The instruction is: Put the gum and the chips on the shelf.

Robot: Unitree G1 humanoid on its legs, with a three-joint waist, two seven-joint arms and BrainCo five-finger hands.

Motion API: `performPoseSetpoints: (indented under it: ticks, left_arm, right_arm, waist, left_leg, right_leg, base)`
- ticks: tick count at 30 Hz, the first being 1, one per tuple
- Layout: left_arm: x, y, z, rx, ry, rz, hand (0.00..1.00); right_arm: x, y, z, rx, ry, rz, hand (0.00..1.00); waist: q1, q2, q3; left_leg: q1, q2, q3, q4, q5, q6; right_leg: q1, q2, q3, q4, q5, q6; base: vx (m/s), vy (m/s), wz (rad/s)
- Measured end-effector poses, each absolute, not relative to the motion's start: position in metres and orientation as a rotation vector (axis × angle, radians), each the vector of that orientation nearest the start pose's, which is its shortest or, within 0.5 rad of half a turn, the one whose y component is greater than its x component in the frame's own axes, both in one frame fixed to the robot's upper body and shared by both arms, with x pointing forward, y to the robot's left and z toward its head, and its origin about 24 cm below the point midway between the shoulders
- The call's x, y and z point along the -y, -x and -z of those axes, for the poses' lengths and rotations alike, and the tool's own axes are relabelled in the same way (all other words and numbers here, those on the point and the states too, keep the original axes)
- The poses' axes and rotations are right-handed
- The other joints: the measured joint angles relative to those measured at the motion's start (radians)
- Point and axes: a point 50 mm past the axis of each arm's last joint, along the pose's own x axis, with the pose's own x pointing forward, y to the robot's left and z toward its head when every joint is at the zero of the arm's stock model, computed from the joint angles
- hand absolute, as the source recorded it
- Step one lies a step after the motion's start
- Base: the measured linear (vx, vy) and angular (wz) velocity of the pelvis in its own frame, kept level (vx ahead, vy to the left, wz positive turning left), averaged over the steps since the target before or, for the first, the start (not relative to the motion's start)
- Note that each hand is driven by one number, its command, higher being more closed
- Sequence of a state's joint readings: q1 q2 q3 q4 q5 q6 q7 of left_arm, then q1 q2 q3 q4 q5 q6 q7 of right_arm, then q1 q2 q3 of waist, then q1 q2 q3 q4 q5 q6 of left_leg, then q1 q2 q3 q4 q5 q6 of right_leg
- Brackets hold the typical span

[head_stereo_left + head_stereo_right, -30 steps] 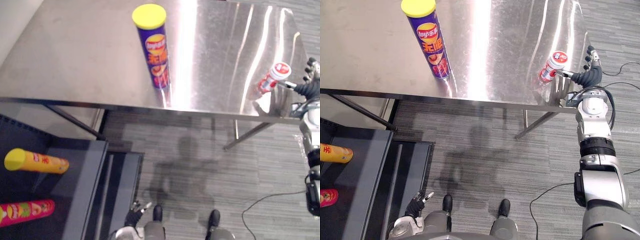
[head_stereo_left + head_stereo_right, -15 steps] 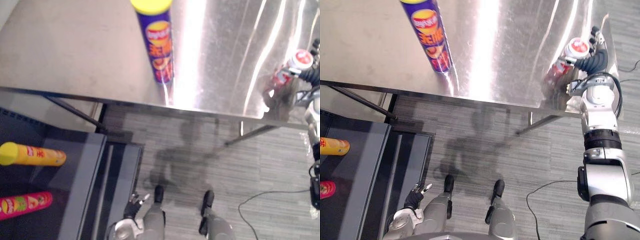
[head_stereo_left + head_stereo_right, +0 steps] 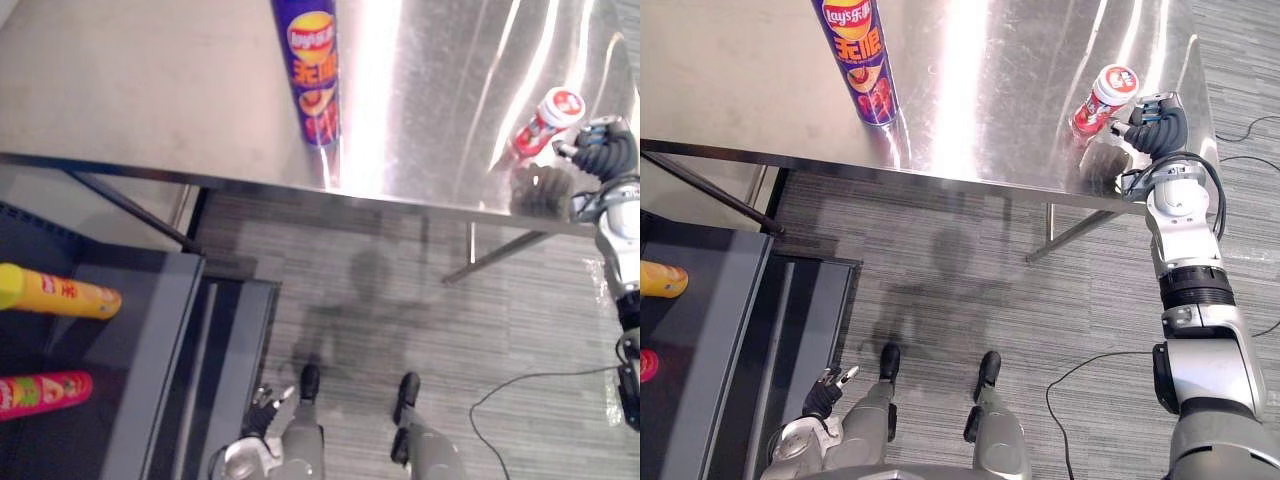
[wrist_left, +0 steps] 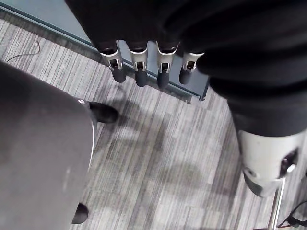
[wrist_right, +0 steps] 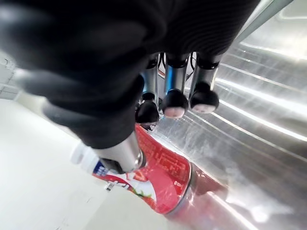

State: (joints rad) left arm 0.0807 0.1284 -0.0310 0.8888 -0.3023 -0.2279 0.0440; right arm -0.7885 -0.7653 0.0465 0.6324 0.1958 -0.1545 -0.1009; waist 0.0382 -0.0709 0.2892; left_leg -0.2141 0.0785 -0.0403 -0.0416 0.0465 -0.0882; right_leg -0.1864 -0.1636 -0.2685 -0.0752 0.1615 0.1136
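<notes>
Gum [image 3: 1105, 98] sitting on the table [image 3: 1020, 130], just off the right hand's [image 3: 1152, 128] curled fingers.
The thumb is crossing the bottle, so whether they are gripping it cannot be told; chips [image 3: 857, 62], well apart from them, are being cut off at the top; left hand [image 4: 158, 28] fingers are hanging relaxed.

Steel desk [image 3: 760, 90]. A purple chips can [image 3: 862, 62] stands upright near the front edge, left of the middle. The red-and-white gum bottle [image 3: 1102, 98], white cap, sits near the front right corner. The right robot hand [image 3: 1152, 130] is just beside the bottle, toward the desk's right edge. The left robot hand [image 3: 828, 388] hangs low beside the dark shelf [image 3: 710, 340]. On the shelf are a yellow can [image 3: 660, 279] and a red can [image 3: 644, 364], both cut off.
</notes>
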Motion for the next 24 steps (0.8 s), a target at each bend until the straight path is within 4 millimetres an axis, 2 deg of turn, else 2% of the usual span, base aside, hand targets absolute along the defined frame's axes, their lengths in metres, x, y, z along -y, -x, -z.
performPoseSetpoints:
  ticks: [4,9,13,15,16,24]
  left_arm:
    - [-0.205,-0.139,0.132,-0.755,0.106,-0.263,0.00]
    - [-0.212,-0.130,0.137,-0.799,0.104,-0.301,0.00]
    - [-0.217,-0.110,0.144,-0.859,0.094,-0.335,0.00]
    - [-0.218,-0.109,0.144,-0.863,0.098,-0.345,0.00]
    - [-0.218,-0.105,0.145,-0.875,0.100,-0.348,0.00]
    - [-0.215,-0.098,0.148,-0.894,0.112,-0.341,0.00]
  right_arm:
    - [0.300,-0.352,-0.245,0.444,0.465,0.312,1.00]
    - [0.311,-0.337,-0.259,0.529,0.414,0.387,1.00]
    - [0.314,-0.323,-0.244,0.535,0.432,0.389,1.00]
    - [0.318,-0.320,-0.237,0.515,0.436,0.392,1.00]
    - [0.321,-0.318,-0.233,0.501,0.438,0.396,0.00]
    - [0.336,-0.320,-0.207,0.381,0.390,0.398,0.00]
  waist:
    - [-0.008,-0.014,-0.007]
    - [-0.010,-0.043,-0.054]
    - [-0.021,-0.067,-0.151]
    - [-0.021,-0.071,-0.164]
    - [-0.021,-0.072,-0.184]
    - [-0.019,-0.059,-0.210]
  left_leg:
    - [0.046,0.001,0.003,-0.039,0.024,-0.003]
    - [0.081,0.005,-0.004,-0.054,0.032,-0.013]
    - [0.111,0.004,-0.022,-0.054,0.025,-0.013]
    - [0.132,0.002,-0.025,-0.054,0.020,-0.013]
    - [0.133,0.001,-0.025,-0.054,0.018,-0.013]
    - [0.149,0.001,-0.020,-0.059,0.018,-0.013]
  right_leg:
    - [0.025,0.002,0.000,-0.002,-0.005,-0.003]
    - [0.058,0.006,-0.010,0.000,-0.043,-0.005]
    - [0.099,0.003,-0.028,0.000,-0.061,0.003]
    - [0.123,0.002,-0.036,0.000,-0.062,0.003]
    - [0.125,0.000,-0.039,0.000,-0.062,0.003]
    - [0.139,-0.001,-0.033,0.001,-0.065,-0.002]
  base:
    - [-0.06,-0.010,-0.05]
    - [-0.03,-0.017,0.04]
    - [0.05,-0.010,0.10]
    - [0.04,-0.002,0.12]
    - [0.02,0.008,0.05]
    - [0.00,0.000,-0.01]
